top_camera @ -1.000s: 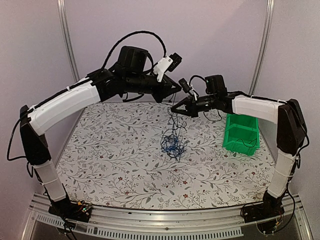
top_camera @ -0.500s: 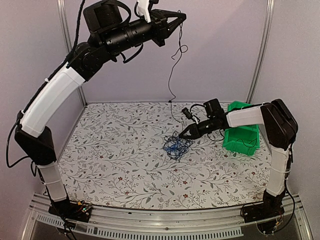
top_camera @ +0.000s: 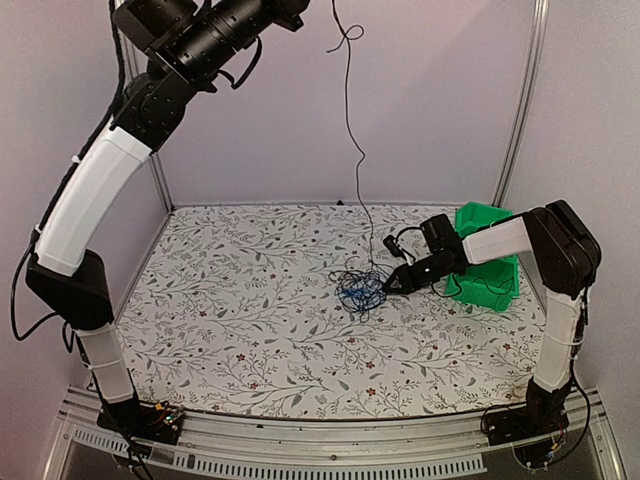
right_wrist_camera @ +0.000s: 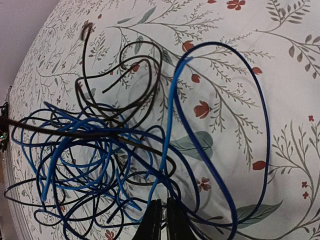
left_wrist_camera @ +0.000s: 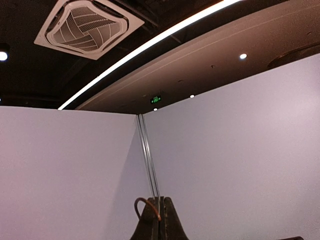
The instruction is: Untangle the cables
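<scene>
The cables lie as a small blue and black tangle on the flowered table, just right of its middle. One thin black cable runs taut from the tangle up past the top edge of the top view. My left gripper is beyond that edge; in its wrist view it is shut on that cable, whose end curls beside the left finger. My right gripper is low at the tangle's right side. Seen from its wrist, the right gripper is slightly open at strands at the near edge of the tangle.
A green bin stands at the right of the table, just behind my right forearm. Walls and metal posts enclose the back and sides. The raised left arm arches over the table's left side.
My left arm has swung up high, drawing one black cable up out of the top view. My right gripper has dropped from mid-air to the tangle, which has shifted slightly right.
</scene>
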`<move>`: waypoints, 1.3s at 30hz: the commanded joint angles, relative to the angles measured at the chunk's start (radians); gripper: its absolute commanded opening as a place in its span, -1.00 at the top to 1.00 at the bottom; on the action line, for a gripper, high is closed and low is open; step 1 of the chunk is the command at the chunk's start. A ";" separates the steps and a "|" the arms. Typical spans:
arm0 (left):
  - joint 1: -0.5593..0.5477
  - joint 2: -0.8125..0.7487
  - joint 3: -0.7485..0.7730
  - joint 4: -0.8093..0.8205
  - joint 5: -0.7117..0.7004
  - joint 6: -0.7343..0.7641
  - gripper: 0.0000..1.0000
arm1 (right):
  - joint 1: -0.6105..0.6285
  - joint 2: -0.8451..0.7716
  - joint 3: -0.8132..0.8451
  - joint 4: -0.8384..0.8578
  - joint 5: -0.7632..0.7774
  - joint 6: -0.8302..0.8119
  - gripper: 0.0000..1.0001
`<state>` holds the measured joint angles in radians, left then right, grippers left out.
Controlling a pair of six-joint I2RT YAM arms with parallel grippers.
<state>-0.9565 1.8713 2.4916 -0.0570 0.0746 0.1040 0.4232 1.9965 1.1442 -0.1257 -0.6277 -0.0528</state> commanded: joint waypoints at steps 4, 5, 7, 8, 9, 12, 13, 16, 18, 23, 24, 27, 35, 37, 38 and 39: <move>-0.011 -0.072 -0.030 0.147 -0.061 -0.009 1.00 | -0.006 -0.060 0.000 -0.049 0.059 -0.042 0.81; -0.010 -0.089 -0.064 0.131 -0.060 -0.009 1.00 | -0.007 -0.077 0.014 -0.063 0.052 -0.061 0.81; -0.010 -0.126 -0.150 0.106 -0.064 -0.006 1.00 | -0.005 -0.114 0.044 -0.100 0.048 -0.098 0.80; -0.010 -0.145 -0.191 0.100 -0.070 -0.004 1.00 | -0.006 -0.132 0.057 -0.121 0.051 -0.128 0.79; -0.011 -0.162 -0.229 0.091 -0.071 -0.002 1.00 | -0.007 -0.166 0.074 -0.145 0.054 -0.148 0.78; -0.010 -0.199 -0.317 0.028 -0.092 -0.002 1.00 | -0.007 -0.251 0.135 -0.230 0.025 -0.255 0.63; -0.011 -0.213 -0.346 0.011 -0.098 -0.005 1.00 | -0.006 -0.270 0.165 -0.268 -0.002 -0.292 0.51; -0.010 -0.258 -0.455 0.016 -0.099 -0.040 1.00 | -0.003 -0.324 0.280 -0.356 -0.121 -0.387 0.05; -0.010 -0.288 -0.525 0.039 -0.096 -0.070 1.00 | 0.015 -0.341 0.334 -0.365 -0.176 -0.413 -0.17; -0.010 -0.328 -0.617 0.099 -0.094 -0.102 1.00 | 0.101 -0.305 0.460 -0.317 -0.251 -0.372 -0.51; -0.010 -0.333 -0.624 0.101 -0.093 -0.122 1.00 | 0.118 -0.286 0.481 -0.305 -0.264 -0.346 -0.54; -0.010 -0.341 -0.634 0.104 -0.091 -0.132 1.00 | 0.172 -0.238 0.515 -0.292 -0.292 -0.312 -0.62; -0.011 -0.348 -0.624 0.114 -0.098 -0.153 1.00 | 0.211 -0.148 0.550 -0.162 -0.266 -0.178 -0.44; -0.010 -0.352 -0.628 0.112 -0.108 -0.152 1.00 | 0.211 -0.123 0.583 -0.163 -0.246 -0.171 -0.01; -0.009 -0.355 -0.632 0.110 -0.115 -0.149 1.00 | 0.210 -0.116 0.600 -0.168 -0.240 -0.169 0.20; -0.008 -0.359 -0.644 0.109 -0.121 -0.148 1.00 | 0.210 -0.116 0.610 -0.175 -0.231 -0.175 0.35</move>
<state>-0.9577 1.5356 1.8606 0.0303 -0.0166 -0.0353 0.6392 1.8637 1.6814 -0.3424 -0.8860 -0.2707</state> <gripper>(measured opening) 0.019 0.463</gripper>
